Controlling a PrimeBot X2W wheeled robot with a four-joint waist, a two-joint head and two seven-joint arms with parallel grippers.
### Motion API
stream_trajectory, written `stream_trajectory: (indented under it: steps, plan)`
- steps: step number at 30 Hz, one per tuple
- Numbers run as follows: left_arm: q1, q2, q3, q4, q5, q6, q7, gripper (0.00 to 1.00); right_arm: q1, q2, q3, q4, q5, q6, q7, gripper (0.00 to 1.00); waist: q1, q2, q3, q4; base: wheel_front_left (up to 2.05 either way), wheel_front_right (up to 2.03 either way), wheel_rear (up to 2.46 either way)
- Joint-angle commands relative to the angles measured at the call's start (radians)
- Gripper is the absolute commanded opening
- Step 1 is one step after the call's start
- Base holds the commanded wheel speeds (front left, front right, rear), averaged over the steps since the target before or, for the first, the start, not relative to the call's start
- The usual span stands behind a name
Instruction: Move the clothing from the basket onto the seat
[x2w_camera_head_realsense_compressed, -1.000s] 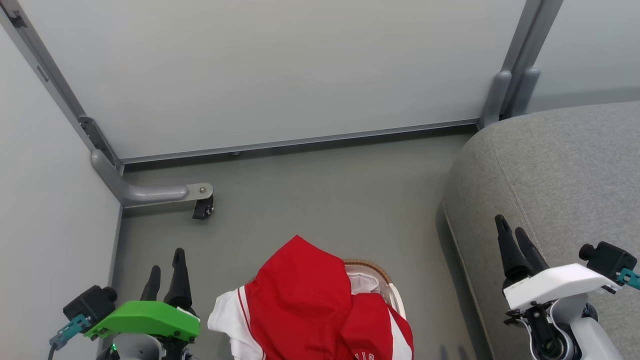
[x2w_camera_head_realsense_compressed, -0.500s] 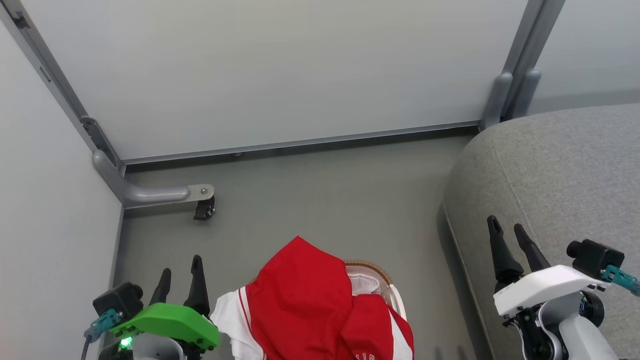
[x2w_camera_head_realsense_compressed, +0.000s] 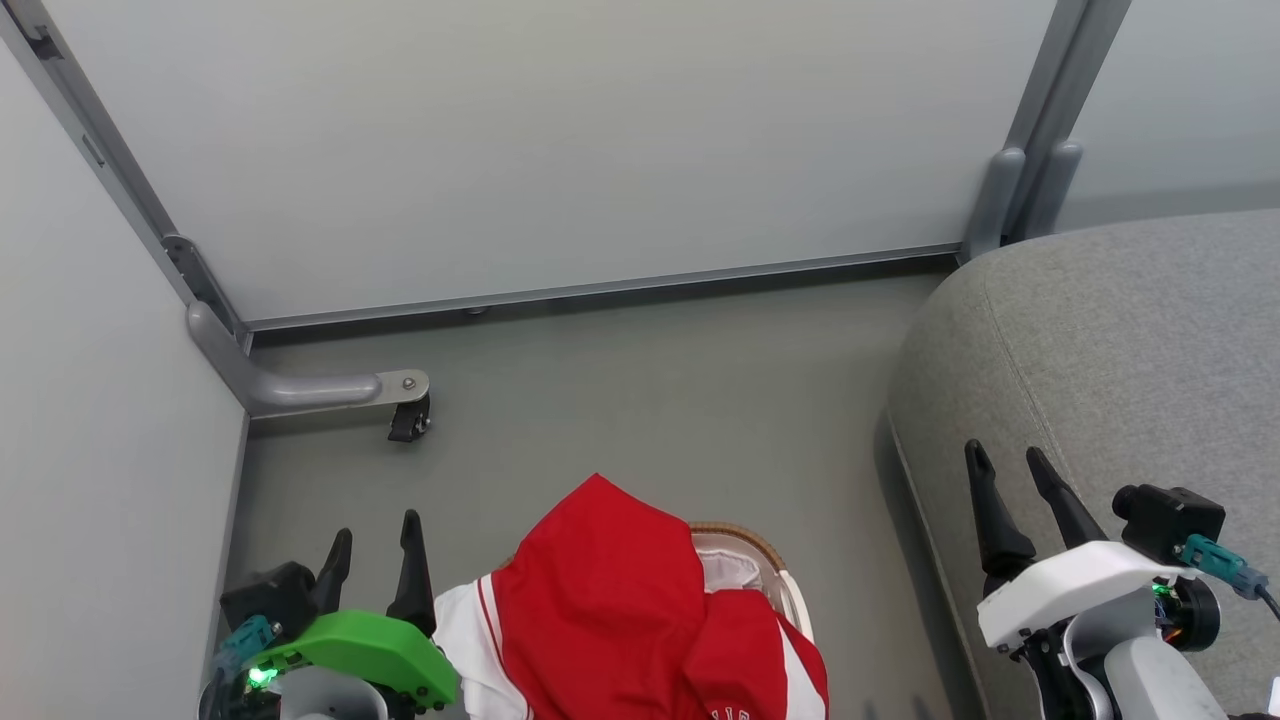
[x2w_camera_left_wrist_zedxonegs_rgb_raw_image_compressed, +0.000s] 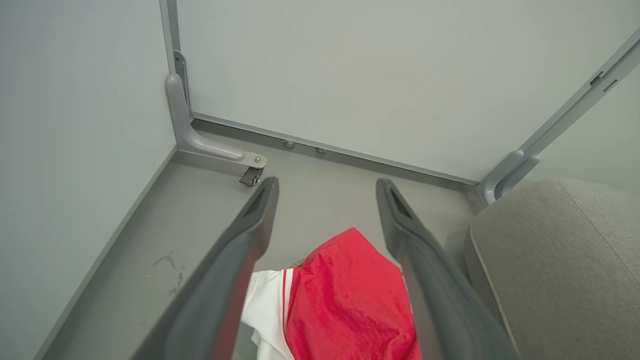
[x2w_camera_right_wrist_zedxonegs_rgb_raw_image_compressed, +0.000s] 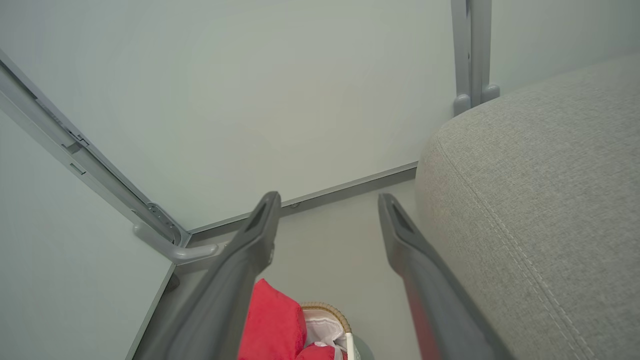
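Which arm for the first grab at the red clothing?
Left, likely. Open left gripper sits beside the red-and-white sports clothing heaped in the white brown-rimmed basket; open right gripper hangs by the grey fabric seat, farther off.

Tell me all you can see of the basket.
The basket is mostly hidden: a stretch of brown woven rim, white fabric liner inside it and a strip of white plastic wall show at its far right side. It stands on the floor, left of the seat and apart from it. Red and white clothing heaps over it and spills out on its left.
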Motion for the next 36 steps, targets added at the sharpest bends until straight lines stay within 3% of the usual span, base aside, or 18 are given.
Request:
stream_trajectory:
  steps: [1, 26, 36]
  plan:
    - [-0.004, 0.007, -0.004, -0.009, 0.031, 0.000, -0.011, 1.00, -0.005, -0.005, -0.001, -0.004, -0.032, 0.001, -0.011, 1.00, 0.0000, 0.0000, 0.001, 0.001, 0.00, 0.00, 0.00]
    - [-0.003, -0.002, -0.016, -0.008, 0.227, -0.027, -0.066, 1.00, 0.008, 0.003, -0.002, -0.010, -0.267, 0.001, -0.068, 1.00, 0.0000, 0.0000, -0.014, 0.004, 0.00, 0.00, 0.00]
    - [0.033, -0.002, -0.025, 0.028, 0.226, -0.013, -0.085, 1.00, 0.023, 0.014, -0.018, 0.040, -0.349, 0.001, -0.087, 1.00, 0.0000, 0.0000, -0.015, 0.005, 0.00, 0.00, 0.00]
